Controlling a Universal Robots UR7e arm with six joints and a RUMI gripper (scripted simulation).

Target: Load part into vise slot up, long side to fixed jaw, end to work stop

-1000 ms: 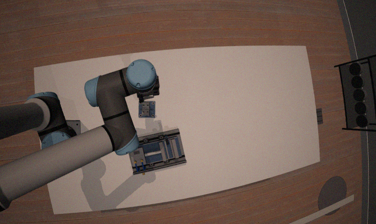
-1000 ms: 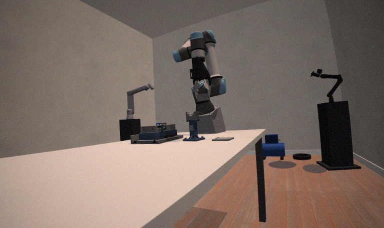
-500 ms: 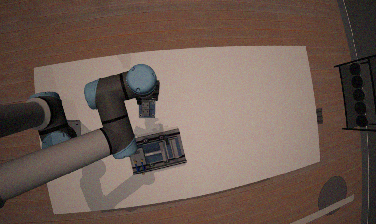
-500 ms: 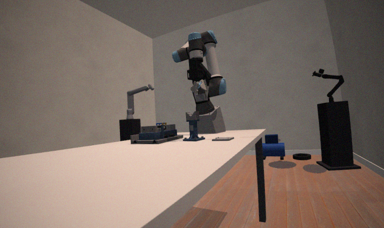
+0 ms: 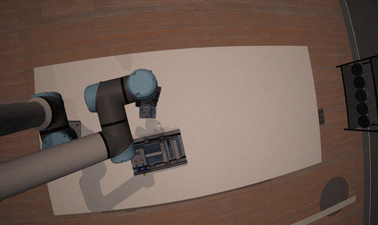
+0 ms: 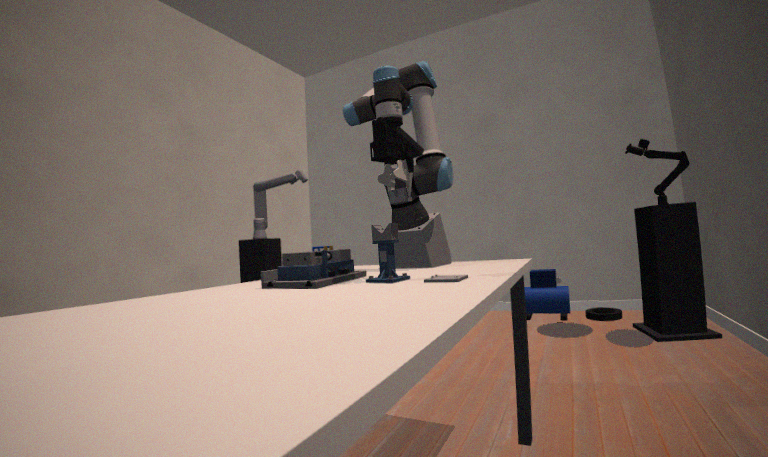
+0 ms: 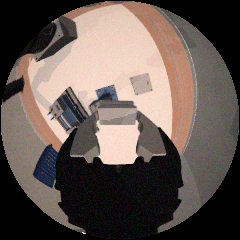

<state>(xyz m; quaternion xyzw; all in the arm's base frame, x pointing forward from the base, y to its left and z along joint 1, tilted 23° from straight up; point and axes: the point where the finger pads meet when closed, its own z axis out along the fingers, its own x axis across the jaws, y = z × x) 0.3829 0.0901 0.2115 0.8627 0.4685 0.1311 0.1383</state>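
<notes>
My gripper (image 6: 398, 188) (image 7: 117, 111) is shut on the grey part (image 7: 117, 114), whose wide face spans between the fingertips in the wrist view. Which way its slot faces I cannot tell. The gripper is in the air, above and close to the V-block (image 5: 146, 111) (image 6: 385, 233) on its blue stand; the wrist hides the gripper in the top view. The V-block holds nothing. The vise (image 5: 152, 148) (image 6: 317, 269) (image 7: 69, 111) stands open, with no part between its jaws. The infeed plate (image 6: 445, 278) (image 7: 141, 84) is bare, and hidden under the arm in the top view.
The vise's air cylinder block (image 5: 138, 155) has two blue hoses with yellow fittings. The arm's elbow-side wrist joint (image 5: 122, 154) hangs over that end of the vise in the top view. The V-block stands between the vise and the infeed plate on the pale table (image 5: 236, 105) (image 6: 169, 361).
</notes>
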